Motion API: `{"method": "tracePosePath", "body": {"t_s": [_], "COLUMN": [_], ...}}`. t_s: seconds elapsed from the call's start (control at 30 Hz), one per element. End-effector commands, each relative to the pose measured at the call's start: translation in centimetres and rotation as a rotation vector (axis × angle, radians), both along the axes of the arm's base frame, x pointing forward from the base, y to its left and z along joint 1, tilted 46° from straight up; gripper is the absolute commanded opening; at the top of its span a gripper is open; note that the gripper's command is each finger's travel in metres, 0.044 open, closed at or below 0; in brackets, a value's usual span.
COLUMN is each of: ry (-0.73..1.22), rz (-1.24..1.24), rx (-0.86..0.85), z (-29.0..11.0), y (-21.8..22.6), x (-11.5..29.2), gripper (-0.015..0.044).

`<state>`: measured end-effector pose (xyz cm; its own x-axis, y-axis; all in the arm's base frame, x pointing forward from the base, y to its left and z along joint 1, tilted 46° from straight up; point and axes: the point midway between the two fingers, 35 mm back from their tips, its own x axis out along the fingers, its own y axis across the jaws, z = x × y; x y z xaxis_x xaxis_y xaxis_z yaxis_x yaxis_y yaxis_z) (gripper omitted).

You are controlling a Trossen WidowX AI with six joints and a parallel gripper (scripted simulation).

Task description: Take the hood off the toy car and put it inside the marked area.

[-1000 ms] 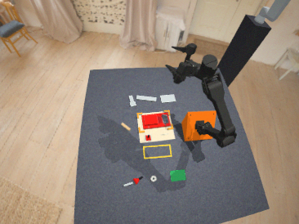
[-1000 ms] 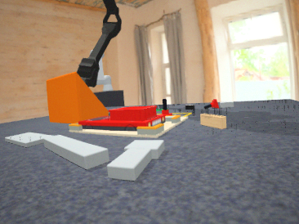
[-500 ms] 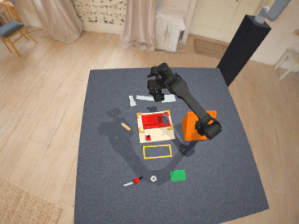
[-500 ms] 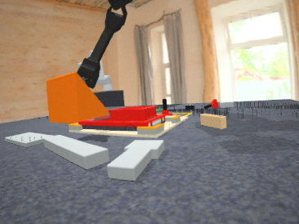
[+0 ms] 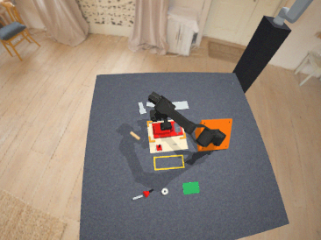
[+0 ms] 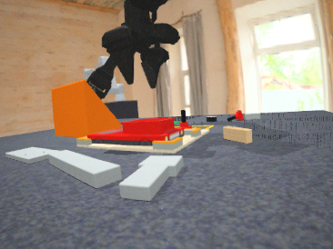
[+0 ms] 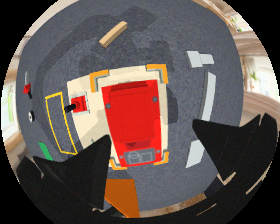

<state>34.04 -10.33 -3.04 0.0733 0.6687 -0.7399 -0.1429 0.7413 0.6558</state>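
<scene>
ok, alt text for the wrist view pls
Looking straight down, the open, empty gripper hangs above the toy car's red hood, its dark fingers framing the lower edge. A yellow-outlined marked area lies left of the car and a wooden block above it, on the grey table.

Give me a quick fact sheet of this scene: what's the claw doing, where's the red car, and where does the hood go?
claw: open, holding nothing, hanging above the car
toy car: red, on a cream board, hood still on
marked area: yellow rectangle outline beside the board, nothing inside
arm mount: orange block
nearby bits: wooden block, green square, grey strips
</scene>
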Motion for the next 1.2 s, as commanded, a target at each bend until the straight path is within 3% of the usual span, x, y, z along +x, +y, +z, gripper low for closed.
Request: {"method": "tracePosePath", "body": {"t_s": [0.0,1.17], "ry": [0.073,0.072], "rz": [0.019,0.019], "rx": [0.052,0.053], "z": [-0.5,-1.8], "y": [1.9,3.9], "x": [-0.7,-0.5], "gripper": [0.0440,0.0440]}}
